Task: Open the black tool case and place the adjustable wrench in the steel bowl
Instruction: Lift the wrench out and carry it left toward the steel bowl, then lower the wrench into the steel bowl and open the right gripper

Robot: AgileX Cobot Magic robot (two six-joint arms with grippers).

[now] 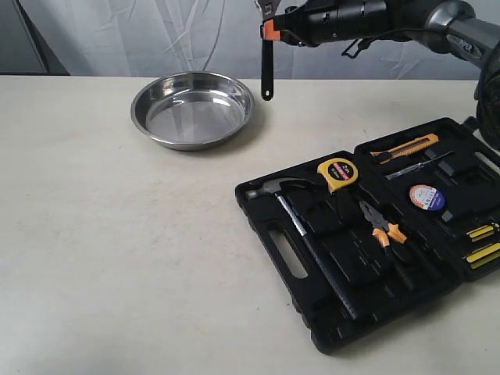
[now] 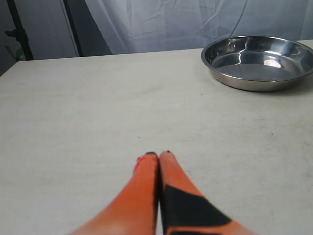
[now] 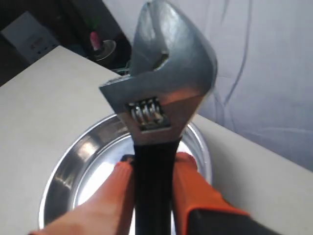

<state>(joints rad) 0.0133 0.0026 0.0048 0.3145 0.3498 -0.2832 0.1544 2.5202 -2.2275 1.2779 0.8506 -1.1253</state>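
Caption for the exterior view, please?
Right gripper holds the wrench handle-down near the bowl; the case lies open.

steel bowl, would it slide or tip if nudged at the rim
The steel bowl looks thin, so probably light and apt to slide on the smooth table. Its wide flat bottom should resist tipping; a rim hit might rock it.
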